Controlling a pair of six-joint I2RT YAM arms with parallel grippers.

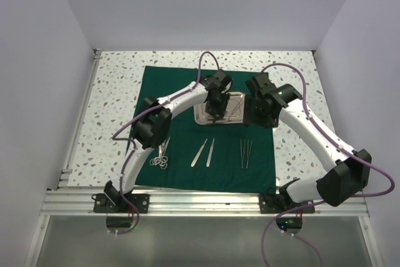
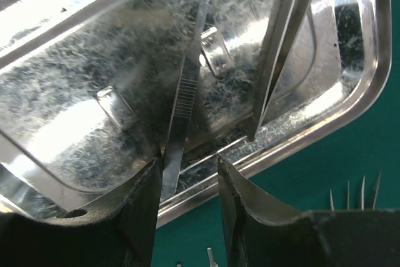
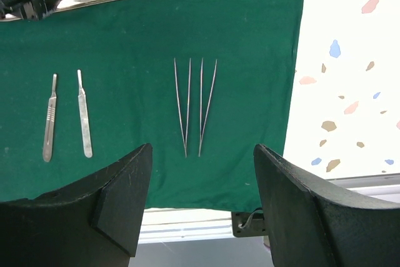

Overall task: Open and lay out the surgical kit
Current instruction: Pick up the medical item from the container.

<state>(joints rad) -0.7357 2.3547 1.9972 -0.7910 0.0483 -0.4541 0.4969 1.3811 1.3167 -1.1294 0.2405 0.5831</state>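
Two tweezers [image 3: 185,139] lay on the drape [image 3: 125,29] under the part-open right gripper [image 3: 203,154]; the left gripper [image 2: 189,167], part-open, straddled a ridged instrument [image 2: 182,99] in the tray [image 2: 62,60]

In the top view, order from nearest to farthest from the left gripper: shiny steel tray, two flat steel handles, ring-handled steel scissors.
1. Shiny steel tray, under the left gripper.
2. Two flat steel handles, lower centre.
3. Ring-handled steel scissors, lower left.
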